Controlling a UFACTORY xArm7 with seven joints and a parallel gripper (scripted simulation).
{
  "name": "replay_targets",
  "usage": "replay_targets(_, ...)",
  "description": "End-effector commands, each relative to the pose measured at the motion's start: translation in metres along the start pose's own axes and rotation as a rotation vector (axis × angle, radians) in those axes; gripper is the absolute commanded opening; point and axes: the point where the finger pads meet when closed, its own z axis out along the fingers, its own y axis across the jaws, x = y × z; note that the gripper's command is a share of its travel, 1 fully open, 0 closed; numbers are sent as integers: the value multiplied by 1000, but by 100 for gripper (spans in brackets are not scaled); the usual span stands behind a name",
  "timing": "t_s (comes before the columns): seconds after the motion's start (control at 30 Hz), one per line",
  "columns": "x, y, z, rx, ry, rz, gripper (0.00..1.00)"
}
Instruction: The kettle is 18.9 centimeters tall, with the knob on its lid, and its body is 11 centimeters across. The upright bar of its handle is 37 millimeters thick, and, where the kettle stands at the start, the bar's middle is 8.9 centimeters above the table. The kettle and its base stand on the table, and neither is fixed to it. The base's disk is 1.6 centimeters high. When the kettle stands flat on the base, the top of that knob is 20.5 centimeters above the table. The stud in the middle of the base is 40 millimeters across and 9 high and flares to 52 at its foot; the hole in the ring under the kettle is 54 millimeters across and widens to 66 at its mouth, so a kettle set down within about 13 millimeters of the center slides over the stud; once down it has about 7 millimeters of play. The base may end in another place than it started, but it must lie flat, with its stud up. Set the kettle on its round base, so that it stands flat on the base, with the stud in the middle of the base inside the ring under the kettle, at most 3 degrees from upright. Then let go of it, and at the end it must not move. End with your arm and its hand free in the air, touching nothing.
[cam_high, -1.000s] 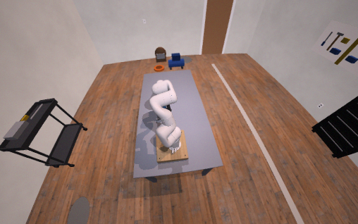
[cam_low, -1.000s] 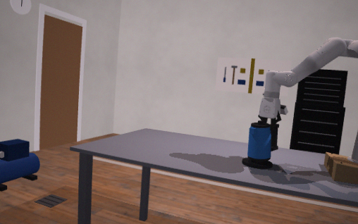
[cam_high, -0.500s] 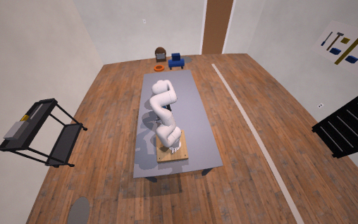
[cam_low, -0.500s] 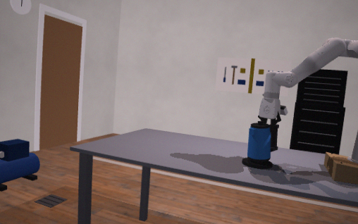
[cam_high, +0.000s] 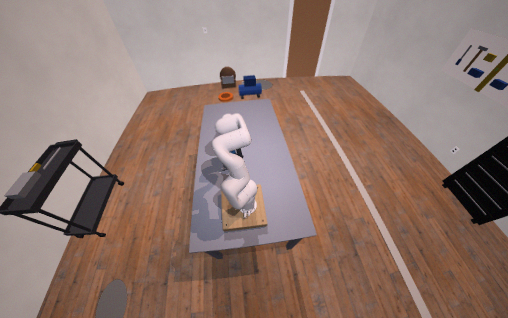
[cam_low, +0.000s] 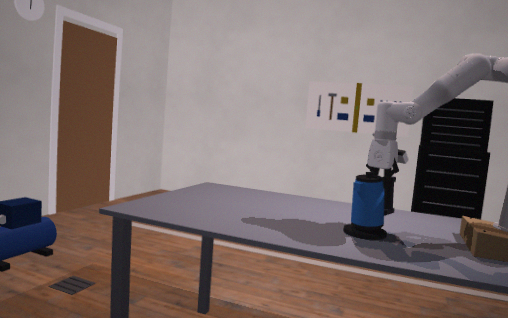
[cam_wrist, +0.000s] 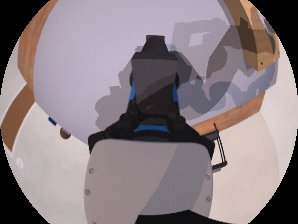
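The blue kettle (cam_low: 368, 202) is upright, with no tilt that I can make out, in the exterior view. Its underside is at the black round base (cam_low: 351, 231), roughly centered over it, and I see no clear gap. The stud and the ring are hidden, so I cannot tell whether they are engaged. The base lies flat on the table. My gripper (cam_low: 389, 199) (cam_wrist: 153, 99) points down and is shut on the kettle's black handle (cam_wrist: 155, 97). Blue body edges show on both sides of the handle in the wrist view. The arm hides most of the kettle in the top view.
The grey table (cam_high: 277, 175) (cam_low: 200, 205) carries the wooden mounting board (cam_high: 230, 222) (cam_low: 487, 242) of the arm. Arm and kettle shadows fall across the table top. A cart, an orange ring and a blue compressor stand on the floor away from the table.
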Motion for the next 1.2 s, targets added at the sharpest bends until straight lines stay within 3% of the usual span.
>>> replay_targets(0.0, -1, -1, -2, 3, -4, 0, 0)
replay_targets(1.17, -1, -1, 2, 3, -4, 0, 0)
